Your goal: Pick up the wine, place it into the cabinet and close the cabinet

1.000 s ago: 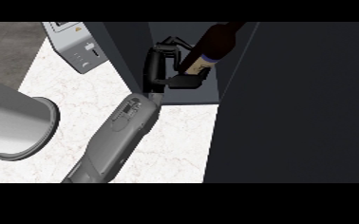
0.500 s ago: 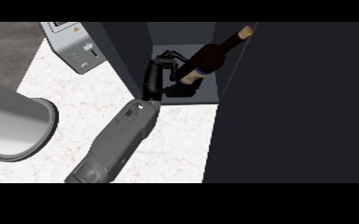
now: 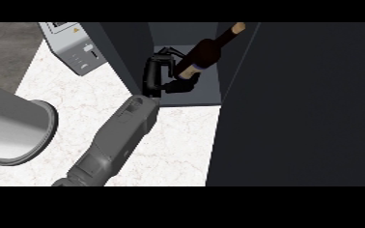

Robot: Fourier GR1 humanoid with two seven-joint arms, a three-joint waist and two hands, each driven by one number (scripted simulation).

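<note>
Dark, perhaps brown bottle [image 3: 202,56]; marbled counter [image 3: 78,94]

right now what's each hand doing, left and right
Left hand: shut on the wine bottle, inside the open cabinet.
Right hand: not in view.

— What does the arm look like?
— One forearm [image 3: 114,147] shows: grey, blocky, with flat faceted panels and a small recessed detail near the wrist end.
— And the hand?
— The hand [image 3: 153,75] is black and glossy, with slim jointed fingers [image 3: 165,53] and a thumb; which side it belongs to I cannot tell.
</note>
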